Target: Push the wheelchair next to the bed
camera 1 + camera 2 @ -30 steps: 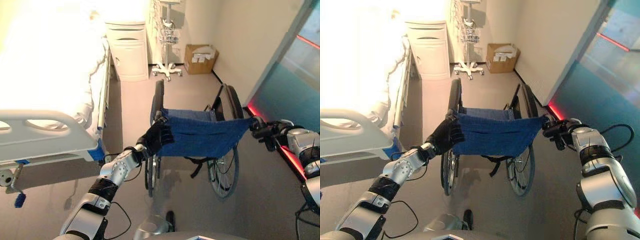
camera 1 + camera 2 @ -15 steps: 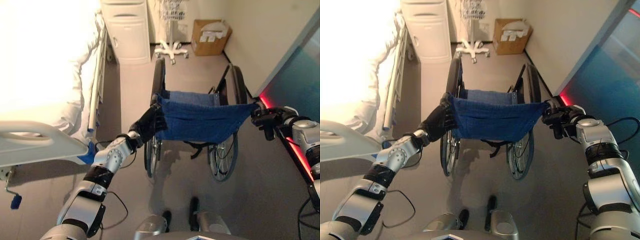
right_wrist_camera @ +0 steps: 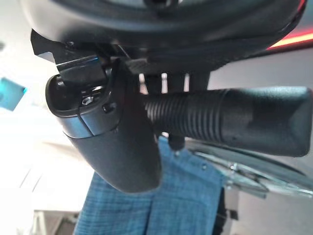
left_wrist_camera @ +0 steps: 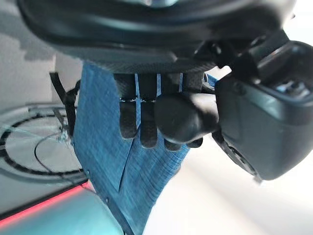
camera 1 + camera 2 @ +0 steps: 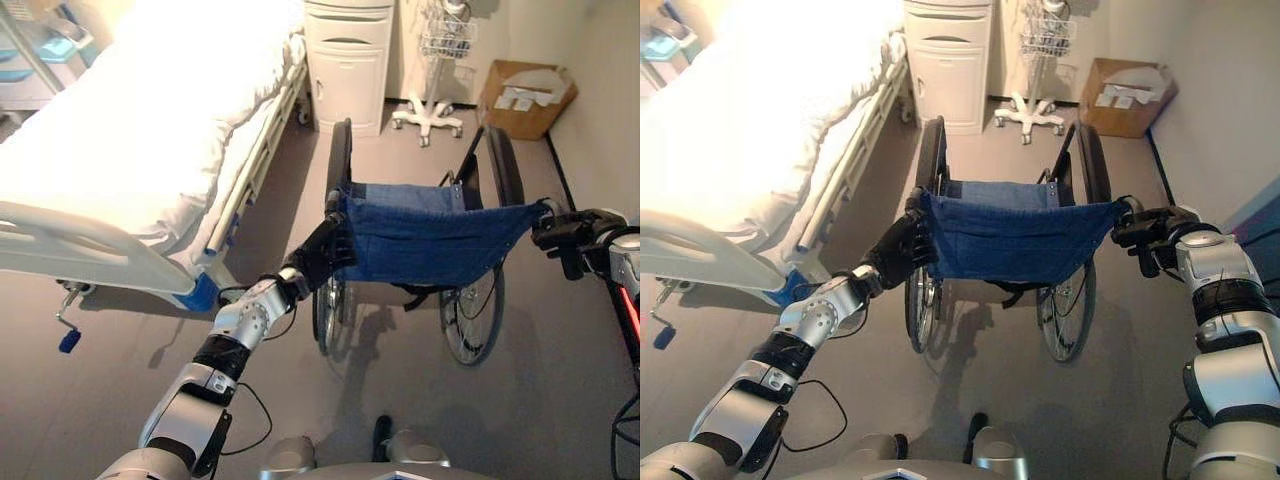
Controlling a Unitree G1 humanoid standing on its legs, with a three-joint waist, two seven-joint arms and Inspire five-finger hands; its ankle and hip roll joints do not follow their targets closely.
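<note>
The wheelchair (image 5: 430, 240), with a blue cloth backrest and black wheels, stands in the aisle to the right of the bed (image 5: 150, 130), its back towards me. My left hand (image 5: 322, 255) is shut on the left push handle (image 4: 183, 117), fingers curled round it against the blue cloth. My right hand (image 5: 572, 235) is shut on the ribbed black right push handle (image 3: 234, 120). A gap of bare floor lies between the wheelchair's left wheel (image 5: 922, 300) and the bed's side rail (image 5: 250, 190).
A white bedside cabinet (image 5: 350, 60) stands ahead at the bed's head end. Beside it are a wheeled stand (image 5: 428, 112) and a cardboard box (image 5: 527, 85) by the right wall. The bed's footboard (image 5: 90, 245) juts out at the left. A red strip (image 5: 630, 310) runs along the right.
The camera has swung left, so more of the bed shows. The wheelchair has rolled forward along the bed towards the cabinet. Both hands have stayed on their handles.
</note>
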